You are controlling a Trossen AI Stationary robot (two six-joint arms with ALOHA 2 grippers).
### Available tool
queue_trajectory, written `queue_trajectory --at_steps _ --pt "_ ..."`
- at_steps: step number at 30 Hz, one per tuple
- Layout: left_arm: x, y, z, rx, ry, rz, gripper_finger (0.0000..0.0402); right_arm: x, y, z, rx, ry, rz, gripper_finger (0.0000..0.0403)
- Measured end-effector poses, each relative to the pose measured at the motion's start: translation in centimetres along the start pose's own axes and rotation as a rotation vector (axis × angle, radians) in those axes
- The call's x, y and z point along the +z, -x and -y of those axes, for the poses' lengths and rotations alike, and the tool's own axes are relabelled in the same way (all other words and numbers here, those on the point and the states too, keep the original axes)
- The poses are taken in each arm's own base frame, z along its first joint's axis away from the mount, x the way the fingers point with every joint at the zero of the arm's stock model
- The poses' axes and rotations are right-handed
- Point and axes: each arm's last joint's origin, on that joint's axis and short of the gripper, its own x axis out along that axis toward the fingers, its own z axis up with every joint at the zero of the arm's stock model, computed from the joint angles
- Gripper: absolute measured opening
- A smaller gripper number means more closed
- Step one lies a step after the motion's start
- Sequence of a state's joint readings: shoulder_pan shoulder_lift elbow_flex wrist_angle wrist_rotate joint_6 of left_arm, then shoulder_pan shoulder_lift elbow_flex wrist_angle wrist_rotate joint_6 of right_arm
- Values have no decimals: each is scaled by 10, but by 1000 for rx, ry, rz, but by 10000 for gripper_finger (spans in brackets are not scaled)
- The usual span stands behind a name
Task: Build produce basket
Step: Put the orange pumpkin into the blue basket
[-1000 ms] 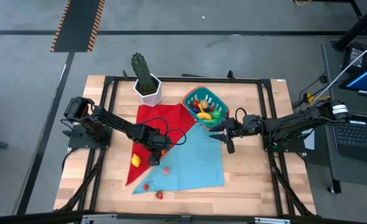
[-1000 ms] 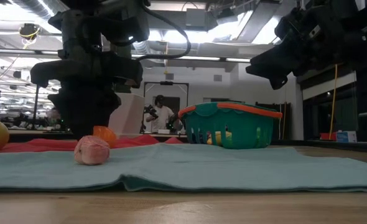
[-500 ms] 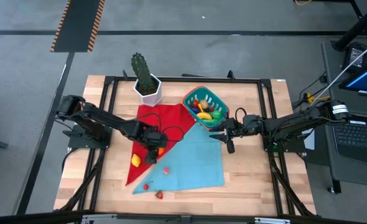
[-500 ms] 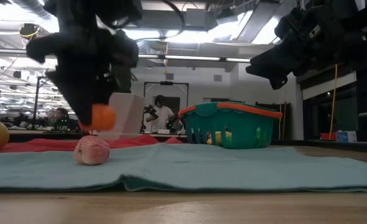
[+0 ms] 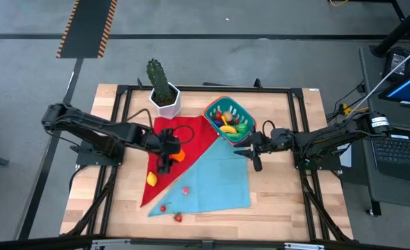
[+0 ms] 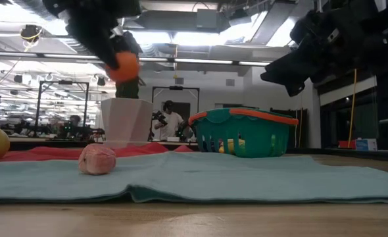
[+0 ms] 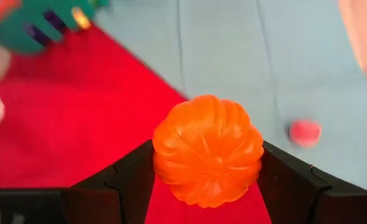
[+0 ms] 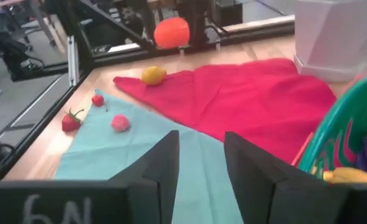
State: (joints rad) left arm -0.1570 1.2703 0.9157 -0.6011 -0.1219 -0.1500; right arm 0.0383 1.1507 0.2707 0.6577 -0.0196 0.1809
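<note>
From above, the left gripper [image 5: 171, 154] sits left of centre over the red cloth [image 5: 191, 135], its fingers clamped on an orange [image 5: 179, 155] pumpkin; the teal basket [image 5: 228, 118] with produce inside stands upper centre, well apart from it, with the white cactus pot [image 5: 166, 99] to its left. A lemon [image 5: 151, 179] lies lower left on the red cloth, a pink ball [image 5: 185, 189] on the blue cloth [image 5: 222, 173], and red berries [image 5: 170, 212] near the bottom edge. The right gripper [image 5: 251, 151] hovers just right of centre, below the basket, fingers parted and holding nothing. At table height, the pumpkin [image 6: 124, 66] hangs high in the upper left, in front of the pot [image 6: 126, 120]; the pink ball [image 6: 97, 158] lies lower left, the basket [image 6: 243, 131] at centre, and a person [image 6: 171, 122] stands far behind. The left wrist camera shows the pumpkin [image 7: 207, 150] filling the centre between dark fingers [image 7: 129, 180], a basket corner [image 7: 40, 25] in the upper left. The right wrist camera shows its empty fingers [image 8: 162, 165] at the bottom, the basket wall [image 8: 342, 134] at right, the lemon [image 8: 153, 75] and held pumpkin [image 8: 171, 32] up top.
</note>
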Motion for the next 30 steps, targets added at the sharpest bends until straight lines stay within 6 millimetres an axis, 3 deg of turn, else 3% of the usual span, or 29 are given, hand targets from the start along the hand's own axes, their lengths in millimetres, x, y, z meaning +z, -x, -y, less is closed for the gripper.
queue_trajectory --at_steps 5,16,22,30 --pt "7 -4 0 -26 -42 257 234 5 0 0 3 113 45 129" --pt "-11 -29 -16 -189 -29 594 234 10 -2 -1 0 277 60 129" --pt "-20 -36 -28 -215 17 598 234 13 -3 -2 -2 341 58 129" --pt "-18 -55 -32 -253 0 595 234 45 -22 -4 -105 325 -56 167"
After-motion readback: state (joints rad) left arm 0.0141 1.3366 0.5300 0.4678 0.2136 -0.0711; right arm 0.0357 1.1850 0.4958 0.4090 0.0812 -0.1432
